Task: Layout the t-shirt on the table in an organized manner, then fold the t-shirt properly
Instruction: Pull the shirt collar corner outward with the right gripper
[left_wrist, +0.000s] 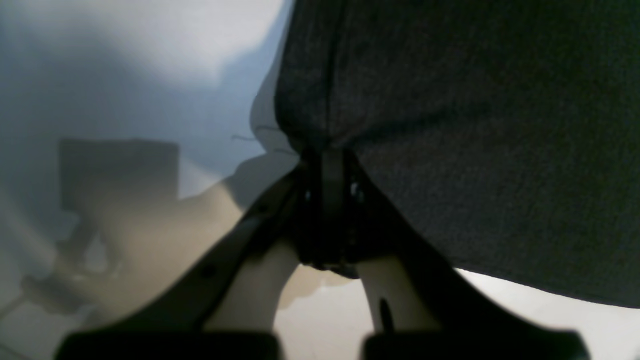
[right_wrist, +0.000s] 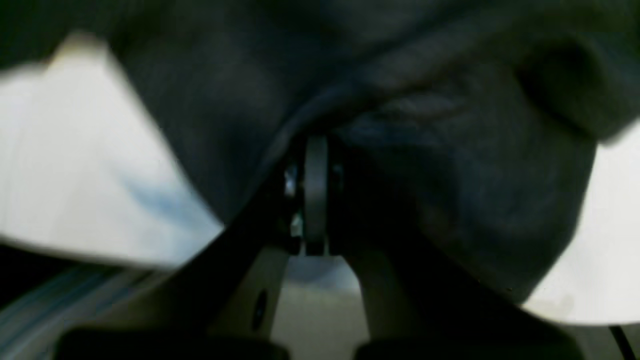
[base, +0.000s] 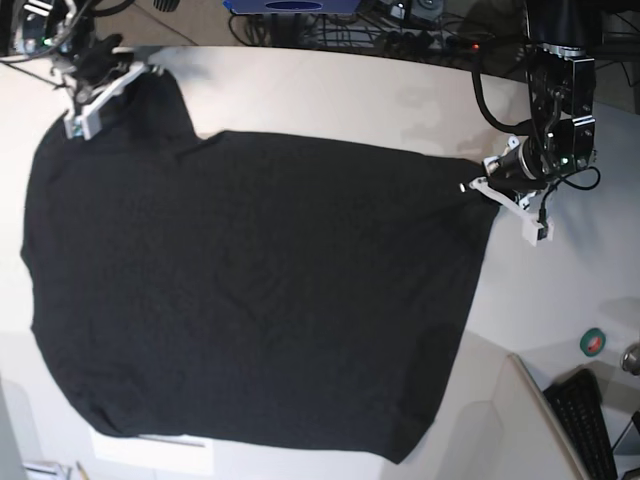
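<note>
Black cloth showed in both wrist views: the t-shirt (base: 250, 300), spread dark and plain side up across most of the bench (base: 350, 90), no print showing. It lay nearly flat from the far corner at the base view's upper left down to its near hem, probably because two opposite points were being pulled apart to take out slack.

At the base view's right, the left hand (left_wrist: 327, 165) was pressed together on a gathered edge of the fabric, which bunched at its tips and hung from them above the bench. That corner drew to a taut point, suggesting tension along the upper edge.

At the upper left, the right hand (right_wrist: 315, 170) was likewise closed, pinching a fold of the shirt near what looked like a sleeve or shoulder; blur hid the exact spot.

Off to the lower right lay a green tape roll (base: 594, 341) and a keyboard (base: 585, 420), well apart from the cloth. By my judgement the laying-out was nearly done and folding had not begun.
</note>
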